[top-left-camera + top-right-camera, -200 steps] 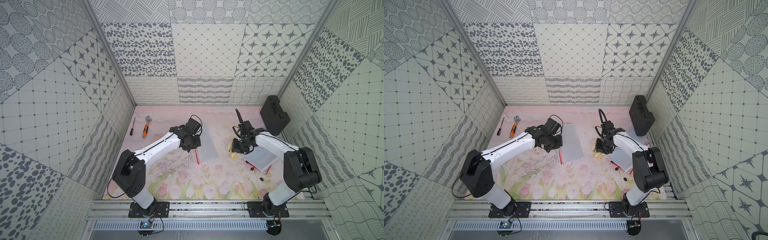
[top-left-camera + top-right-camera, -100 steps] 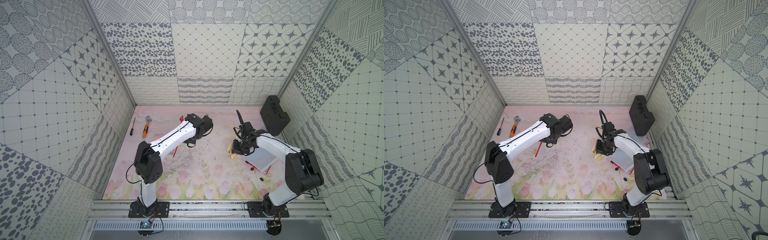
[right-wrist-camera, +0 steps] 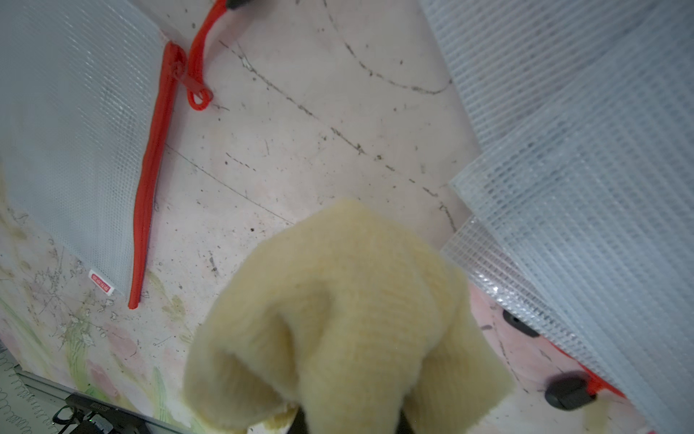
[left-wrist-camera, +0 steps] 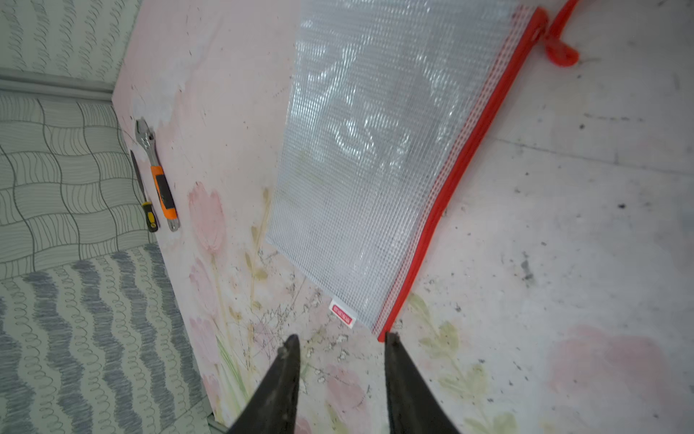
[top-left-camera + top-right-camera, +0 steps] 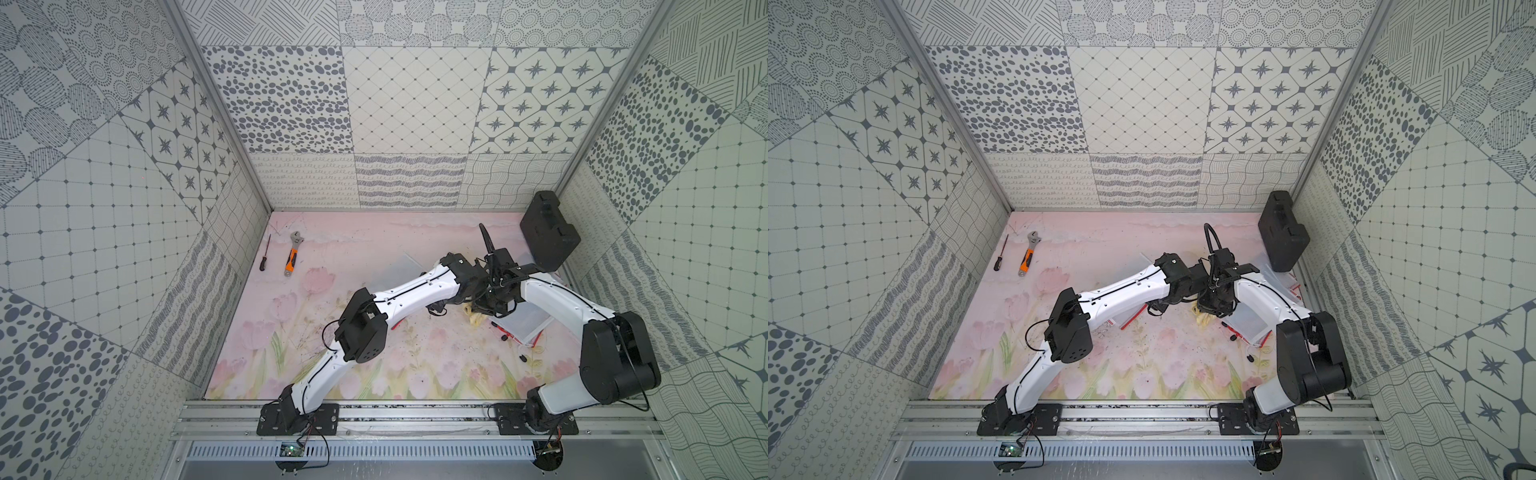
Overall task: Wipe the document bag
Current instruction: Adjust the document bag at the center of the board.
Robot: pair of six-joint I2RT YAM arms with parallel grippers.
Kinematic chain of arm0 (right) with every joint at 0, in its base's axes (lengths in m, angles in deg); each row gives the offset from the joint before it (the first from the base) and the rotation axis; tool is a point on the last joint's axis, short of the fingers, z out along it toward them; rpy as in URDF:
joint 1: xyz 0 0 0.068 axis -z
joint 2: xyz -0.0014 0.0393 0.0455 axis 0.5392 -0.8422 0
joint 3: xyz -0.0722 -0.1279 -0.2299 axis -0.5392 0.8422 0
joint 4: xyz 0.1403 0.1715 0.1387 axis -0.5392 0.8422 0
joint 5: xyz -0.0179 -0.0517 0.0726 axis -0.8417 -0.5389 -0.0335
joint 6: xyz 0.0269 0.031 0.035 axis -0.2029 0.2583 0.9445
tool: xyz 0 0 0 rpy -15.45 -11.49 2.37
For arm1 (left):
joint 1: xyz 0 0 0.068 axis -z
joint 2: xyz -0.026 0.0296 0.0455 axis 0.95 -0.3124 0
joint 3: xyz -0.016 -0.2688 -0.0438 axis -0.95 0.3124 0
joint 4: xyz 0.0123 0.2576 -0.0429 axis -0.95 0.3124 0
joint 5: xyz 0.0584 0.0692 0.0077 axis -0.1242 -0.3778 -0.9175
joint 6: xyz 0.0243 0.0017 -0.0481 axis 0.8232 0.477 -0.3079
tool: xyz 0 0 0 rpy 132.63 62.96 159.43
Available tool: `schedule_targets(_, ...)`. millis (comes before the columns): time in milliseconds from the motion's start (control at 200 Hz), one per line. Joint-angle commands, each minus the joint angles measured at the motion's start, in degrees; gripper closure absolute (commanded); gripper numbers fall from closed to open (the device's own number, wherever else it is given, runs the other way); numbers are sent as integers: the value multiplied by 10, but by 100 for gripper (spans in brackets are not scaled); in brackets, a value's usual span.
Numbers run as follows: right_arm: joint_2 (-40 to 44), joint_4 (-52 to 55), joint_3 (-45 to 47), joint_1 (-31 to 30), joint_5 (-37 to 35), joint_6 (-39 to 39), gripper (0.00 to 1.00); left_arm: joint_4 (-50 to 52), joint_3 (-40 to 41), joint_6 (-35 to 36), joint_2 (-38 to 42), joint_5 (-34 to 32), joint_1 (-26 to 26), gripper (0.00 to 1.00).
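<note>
White links [image 5: 415, 289], black joints [image 5: 360, 332]

Floral mat [image 5: 353, 249] — document bag [image 4: 368, 169], wrench [image 5: 293, 258], screwdriver [image 5: 265, 257]

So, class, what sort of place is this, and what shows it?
Probably a staged robot test cell, not a home: patterned wall panels box in a flower-print mat, with the left arm and right arm bolted to an aluminium rail.

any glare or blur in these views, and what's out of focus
Left wrist view: bright glare patches on the mesh document bag. Right wrist view: the yellow cloth fills the foreground, soft and out of focus; the table behind it is sharper. Both top views: even light, no glare, soft shadows.
</note>
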Motion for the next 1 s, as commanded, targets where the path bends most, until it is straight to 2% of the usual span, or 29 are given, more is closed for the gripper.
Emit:
schedule_targets(0, 11, 6, -12, 5, -17, -19, 100, -57, 86, -11, 96, 108, 0, 37)
schedule_targets(50, 4, 8, -24, 4, -16, -23, 100, -104, 147, -36, 149, 118, -15, 29)
schedule_targets(95, -8, 7, -37, 4, -8, -27, 100, -158, 215, -57, 201, 139, -38, 26)
schedule_targets(150, -25, 6, -62, 1, 0, -30, 100, -233, 310, -81, 261, 194, -76, 26)
schedule_targets(210, -47, 5, -96, -6, 2, -33, 100, -335, 425, -113, 323, 283, -131, 27)
schedule_targets(295, -85, 1, -158, -23, 0, -42, 100, -501, 582, -173, 390, 417, -200, 34)
schedule_targets(390, -157, 1, -244, -40, 13, -60, 100, -667, 694, -226, 421, 497, -223, 45)
schedule_targets(580, -321, 30, -444, -63, -11, -69, 100, -796, 726, -269, 373, 562, -205, 83)
schedule_targets(660, -372, 25, -501, -70, -15, -70, 100, -890, 754, -311, 351, 584, -202, 92)
schedule_targets(740, -427, 45, -555, -74, -17, -75, 100, -980, 769, -346, 319, 606, -202, 97)
schedule_targets(830, -463, 59, -575, -74, -24, -78, 100, -1000, 759, -354, 283, 611, -202, 100)
schedule_targets(910, -459, 57, -544, -75, -24, -78, 100, -1000, 751, -350, 264, 609, -202, 100)
schedule_targets(996, -413, 29, -467, -78, -37, -71, 100, -971, 746, -335, 266, 594, -205, 100)
